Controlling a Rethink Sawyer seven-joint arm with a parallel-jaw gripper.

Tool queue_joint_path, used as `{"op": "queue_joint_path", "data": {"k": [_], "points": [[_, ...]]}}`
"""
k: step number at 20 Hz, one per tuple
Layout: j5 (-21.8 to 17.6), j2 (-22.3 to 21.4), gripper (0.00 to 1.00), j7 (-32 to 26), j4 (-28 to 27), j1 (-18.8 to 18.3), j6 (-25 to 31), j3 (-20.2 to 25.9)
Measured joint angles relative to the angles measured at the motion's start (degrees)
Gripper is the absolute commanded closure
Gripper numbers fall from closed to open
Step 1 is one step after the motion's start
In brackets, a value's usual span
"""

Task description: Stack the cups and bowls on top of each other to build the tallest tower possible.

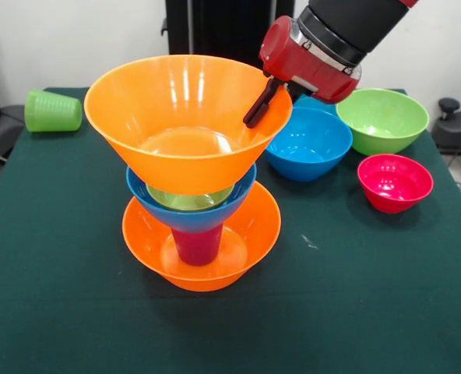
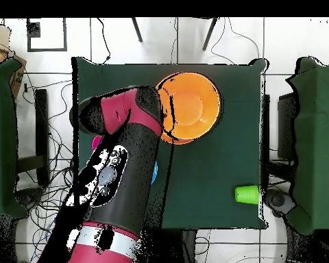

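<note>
The tower (image 1: 195, 195) stands on the dark green table (image 1: 355, 312), left of centre in the front view. Its base is a large orange bowl (image 1: 246, 234) resting upright on the cloth. Inside that bowl stands the purple-magenta cup (image 1: 197, 245), mouth up. A medium blue bowl (image 1: 188, 218) sits on the cup, and a lime green bowl (image 1: 190, 199) is nested inside the blue one. The topmost element is a second large orange bowl (image 1: 185, 125), upright and about level. The gripper (image 1: 262, 103) hangs from the red and black arm (image 1: 332, 39) at the right-hand rim of that top bowl; one dark finger (image 1: 260, 105) lies across the rim, against or just inside the wall. The tool is closed on the rim and has hold of it, though only one finger shows. To the right of the tower, apart from it, sit a blue bowl (image 1: 308, 144), a lime green bowl (image 1: 383, 119) behind it, and a small red-pink bowl (image 1: 395, 182) nearest the table's right edge. The light green cup (image 1: 52, 111) lies on its side at the far left corner, well apart from the rest. In the overhead view the arm (image 2: 123, 171) covers most of the loose bowls, while the top orange bowl (image 2: 189, 107) and the green cup (image 2: 247, 194) remain visible.
</note>
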Motion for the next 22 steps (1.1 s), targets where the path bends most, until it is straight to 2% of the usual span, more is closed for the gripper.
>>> {"op": "queue_joint_path", "data": {"k": [22], "points": [[0.6, 0.7, 1.00, 0.0, 0.1, 0.0, 0.0, 0.0]]}}
